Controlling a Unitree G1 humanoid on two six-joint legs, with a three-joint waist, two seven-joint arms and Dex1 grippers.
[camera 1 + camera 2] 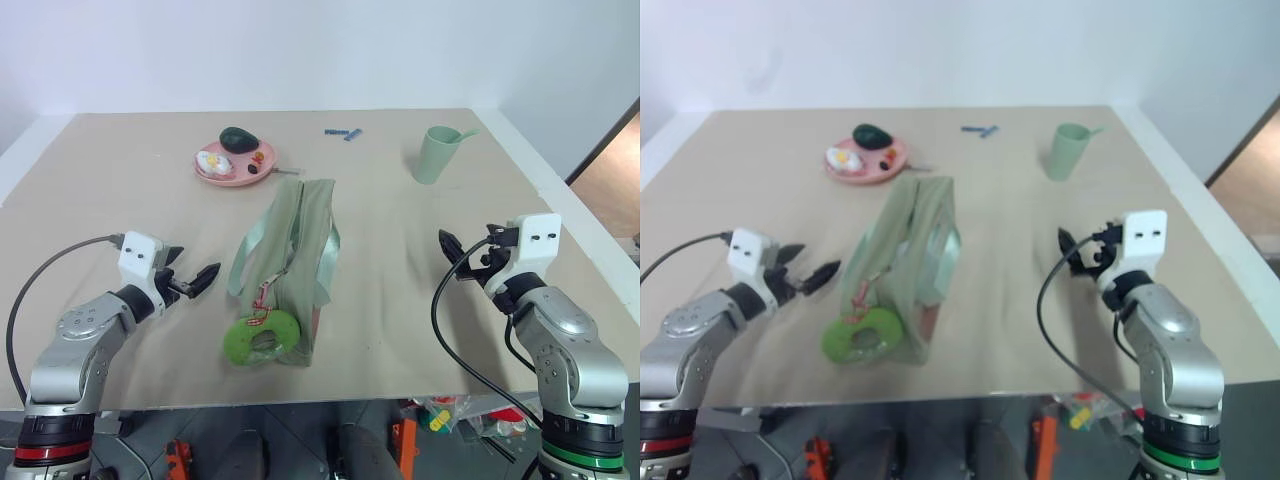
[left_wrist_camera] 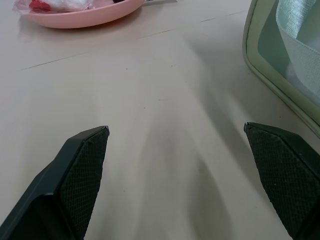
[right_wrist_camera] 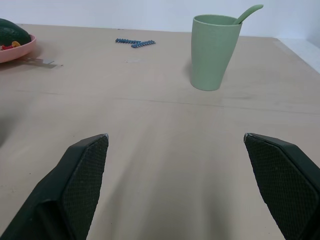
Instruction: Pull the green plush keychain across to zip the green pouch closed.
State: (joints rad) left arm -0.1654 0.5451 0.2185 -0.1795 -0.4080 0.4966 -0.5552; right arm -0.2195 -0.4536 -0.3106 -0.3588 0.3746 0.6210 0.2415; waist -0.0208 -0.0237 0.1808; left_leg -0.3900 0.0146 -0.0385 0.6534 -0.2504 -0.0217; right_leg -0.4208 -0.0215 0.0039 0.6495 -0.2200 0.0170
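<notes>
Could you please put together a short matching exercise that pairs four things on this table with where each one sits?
Things:
1. green plush keychain
2. green pouch
3. pale green cup
4. pink plate

Places:
A. far side of the table, toward the robot's right, with a spoon standing in it
B. at the pouch's near end, close to the table's front edge
C. far side, toward the robot's left, with a dark green lump on it
D. middle of the table, between the two open grippers

Pairs: 1-B, 2-D, 3-A, 4-C
</notes>
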